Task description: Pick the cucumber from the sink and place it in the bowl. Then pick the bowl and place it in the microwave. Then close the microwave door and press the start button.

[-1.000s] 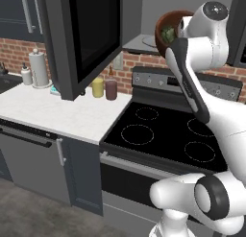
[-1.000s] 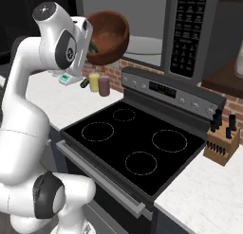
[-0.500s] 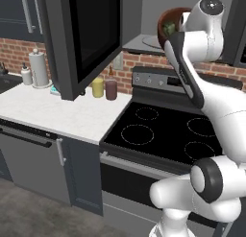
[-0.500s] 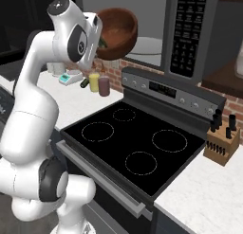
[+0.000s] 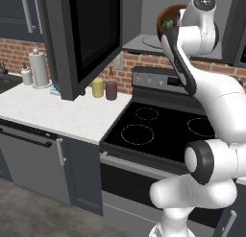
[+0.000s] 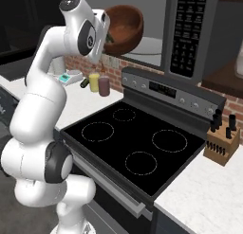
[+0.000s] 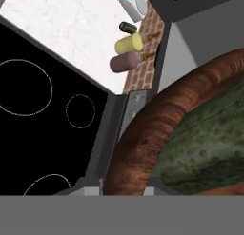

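My gripper (image 6: 107, 35) is shut on the rim of the reddish-brown bowl (image 6: 124, 27), holding it high above the back of the stove. The bowl (image 5: 166, 19) hangs tilted just in front of the microwave's open cavity, level with the glass turntable (image 5: 148, 41). Inside the bowl (image 7: 143, 134) lies the dark green cucumber (image 7: 209, 134), a bit of it showing at the rim (image 5: 168, 24). The microwave door (image 5: 91, 34) stands swung wide open to the left. The microwave's button panel (image 6: 189, 29) is right of the cavity. The sink's dark edge (image 5: 5, 83) shows far left.
Below is a black cooktop (image 5: 158, 130) with a control strip (image 6: 171, 91). A yellow canister (image 5: 98, 87) and a maroon one (image 5: 111, 89) stand by the brick wall. A paper towel roll (image 5: 39, 68) and a knife block (image 6: 220, 143) are on the white counter (image 5: 57, 113).
The arm has carried the bowl rightward in the right base view and a little higher, closer to the microwave opening. The grip has not changed.
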